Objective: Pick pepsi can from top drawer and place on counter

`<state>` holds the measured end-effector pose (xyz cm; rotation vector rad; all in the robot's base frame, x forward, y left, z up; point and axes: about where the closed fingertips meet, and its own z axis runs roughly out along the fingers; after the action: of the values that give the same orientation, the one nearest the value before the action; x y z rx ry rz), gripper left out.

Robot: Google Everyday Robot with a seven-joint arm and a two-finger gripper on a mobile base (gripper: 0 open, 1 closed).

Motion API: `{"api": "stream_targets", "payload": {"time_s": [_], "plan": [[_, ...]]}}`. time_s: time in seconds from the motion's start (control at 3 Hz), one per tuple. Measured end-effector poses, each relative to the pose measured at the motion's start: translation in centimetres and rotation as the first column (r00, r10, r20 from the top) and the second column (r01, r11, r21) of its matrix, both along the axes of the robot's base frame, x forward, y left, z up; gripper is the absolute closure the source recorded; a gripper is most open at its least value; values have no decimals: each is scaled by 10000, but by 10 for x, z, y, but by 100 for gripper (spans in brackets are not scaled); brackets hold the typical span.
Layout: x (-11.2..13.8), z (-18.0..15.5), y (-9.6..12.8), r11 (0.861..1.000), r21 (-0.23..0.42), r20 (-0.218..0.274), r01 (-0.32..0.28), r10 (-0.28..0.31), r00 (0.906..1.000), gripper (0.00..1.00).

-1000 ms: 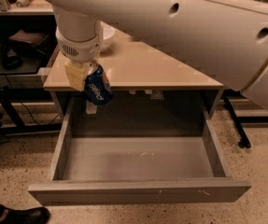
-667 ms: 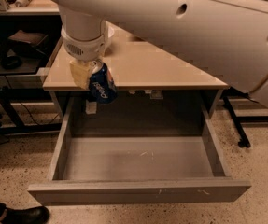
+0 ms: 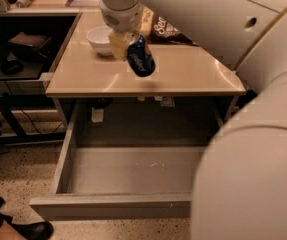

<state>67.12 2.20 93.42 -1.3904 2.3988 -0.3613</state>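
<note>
My gripper (image 3: 127,45) is shut on the pepsi can (image 3: 141,58), a dark blue can with white lettering. The can hangs tilted, a little above the beige counter (image 3: 193,71), near its middle left. Its shadow falls on the counter just below it. The top drawer (image 3: 128,171) stands pulled open in front of the counter, with a bare grey floor and a flat grey front panel. My white arm comes in from the upper right and hides the right part of the drawer and counter.
A white bowl (image 3: 99,38) sits on the counter just behind and left of the gripper. A brown chip bag (image 3: 165,28) lies behind the can. A dark shelf unit (image 3: 18,59) stands to the left. A shoe (image 3: 30,230) shows at the bottom left.
The gripper has carried the can up and back from above the drawer's rear edge to over the counter. The arm has also shifted, showing more of the counter and bowl.
</note>
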Motion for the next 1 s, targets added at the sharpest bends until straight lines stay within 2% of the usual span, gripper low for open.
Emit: {"api": "stream_targets", "payload": {"time_s": [0.33, 0.67, 1.0], "plan": [[50, -26, -37, 9968, -762, -692, 235, -288, 9972, 100], [83, -59, -66, 9992, -346, -1259, 183, -225, 9918, 100], [83, -58, -66, 9992, -346, -1257, 185, -227, 9918, 81]]}}
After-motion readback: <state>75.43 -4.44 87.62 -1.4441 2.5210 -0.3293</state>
